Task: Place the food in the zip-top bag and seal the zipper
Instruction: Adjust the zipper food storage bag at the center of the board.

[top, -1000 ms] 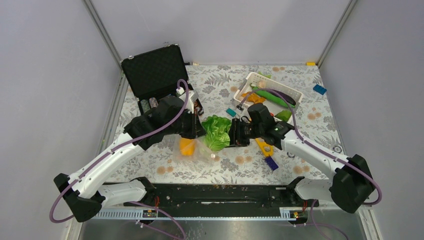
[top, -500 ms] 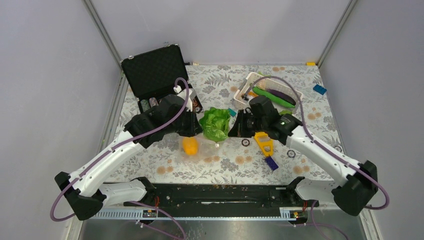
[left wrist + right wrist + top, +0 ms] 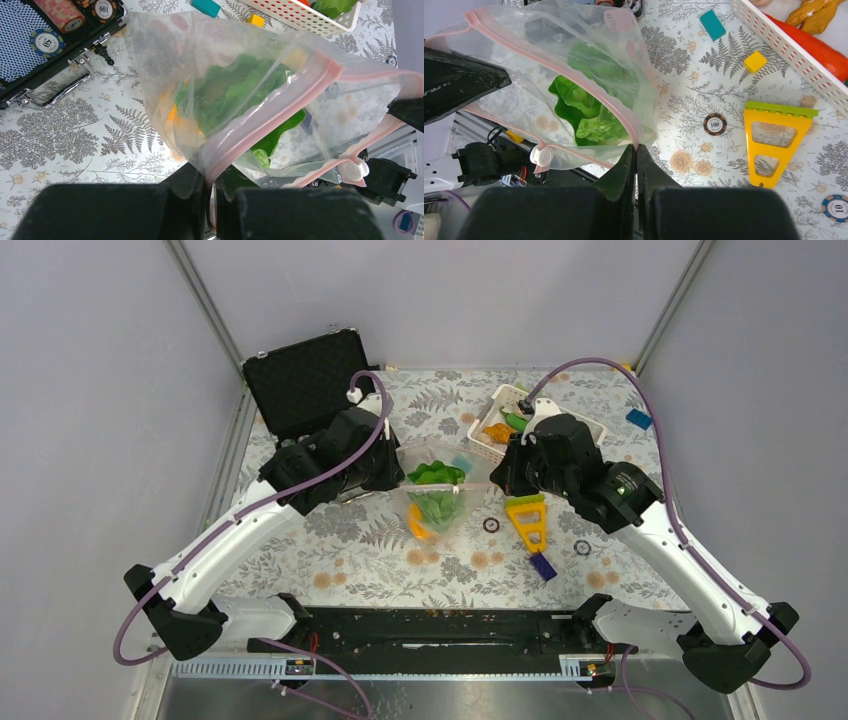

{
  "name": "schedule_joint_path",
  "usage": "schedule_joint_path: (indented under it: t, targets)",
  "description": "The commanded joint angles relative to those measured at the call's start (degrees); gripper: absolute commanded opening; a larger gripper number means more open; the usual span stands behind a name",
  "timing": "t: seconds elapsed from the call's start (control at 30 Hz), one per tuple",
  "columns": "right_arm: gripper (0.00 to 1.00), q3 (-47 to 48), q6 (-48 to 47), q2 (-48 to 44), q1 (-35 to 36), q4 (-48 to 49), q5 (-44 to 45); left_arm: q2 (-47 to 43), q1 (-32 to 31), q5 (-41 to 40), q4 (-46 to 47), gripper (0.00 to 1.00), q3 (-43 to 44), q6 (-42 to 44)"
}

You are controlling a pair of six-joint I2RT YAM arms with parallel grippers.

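Left gripper is clamped on one end of the pink zipper, and right gripper is clamped on the opposite end, fingers pressed together over the strip in both wrist views. Change noted: a second ago the zip-top bag already hung from the left gripper with the lettuce leaf bunched at its mouth; both arms have since risen and drawn apart, so the bag now hangs between them. The leaf has dropped inside, and the yellow-orange bell pepper sits below it at the bottom corner. Assessment: two items are loaded and the transfer of the leaf appears complete. Remaining food, including a red chili and an orange lumpy piece, is in the white basket, so loading is judged unfinished. Condition of the bag: clear film, creased and slack, pale pink dots, leaf pressed against the wall. The zipper's two tracks stand visibly apart in the right wrist view; the mouth is open and unsealed.
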Motion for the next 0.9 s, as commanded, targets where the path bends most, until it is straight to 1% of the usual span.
schedule_joint_path:
  t: [0.0, 0.07, 0.23, 0.4, 0.47, 0.57, 0.6, 0.73, 0.77, 0.8, 0.83, 0.87]
  targets:
    - [0.0, 2.0, -4.0, -1.9, -0.1, -2.0, 5.8, -0.8, 0.4, -5.3, -3.6, 0.07, 2.8, 0.7]
    - [0.0, 1.1, -4.1, -2.0, -0.1, -0.7, 4.4, -0.5, 0.4, -5.3, -3.7, 0.08, 2.6, 0.5]
    - [0.01, 0.2, -3.4, -1.2, -0.2, 1.4, 3.7, -0.7, 0.4, -1.7, 1.0, 0.18, 0.3, 0.7]
    - [0.0, 1.7, -3.9, -0.3, -0.1, 3.1, 0.4, 0.0, 0.4, -1.9, 1.8, 0.22, 1.2, 1.1]
    - [0.0, 2.2, -3.8, 0.6, -0.1, 4.2, -2.0, 0.0, 0.4, -2.8, 1.8, 0.23, 1.2, 0.7]
    - [0.0, 3.0, -4.2, 1.6, -0.1, 6.6, -8.8, 0.0, 0.4, -4.8, 1.1, 0.23, 1.2, 0.2]
    - [0.0, 4.0, -4.4, 2.2, -0.1, 6.6, -9.8, 0.0, 0.4, -5.4, 0.6, 0.22, 1.5, 0.1]
    - [0.0, 7.2, -6.2, 3.4, -0.2, 6.6, -10.7, -0.6, 0.4, -7.5, -0.5, 0.14, 1.8, -0.1]
    - [0.07, 7.3, -6.9, 3.5, -0.2, 6.5, -10.8, -0.9, 0.4, -7.8, -0.4, 0.13, 1.4, -0.3]
    - [0.19, 7.3, -7.8, 3.5, -0.3, 6.2, -10.8, -1.3, 0.5, -8.3, -0.5, 0.11, 0.8, -0.5]
    - [0.33, 7.1, -9.2, 3.5, -0.4, 6.1, -10.4, -1.5, 0.5, -8.7, -0.5, 0.09, 0.1, -0.7]
    - [0.56, 6.9, -10.4, 3.5, -0.8, 5.8, -8.8, -1.9, 0.5, -8.7, -0.2, 0.06, -1.1, -1.1]
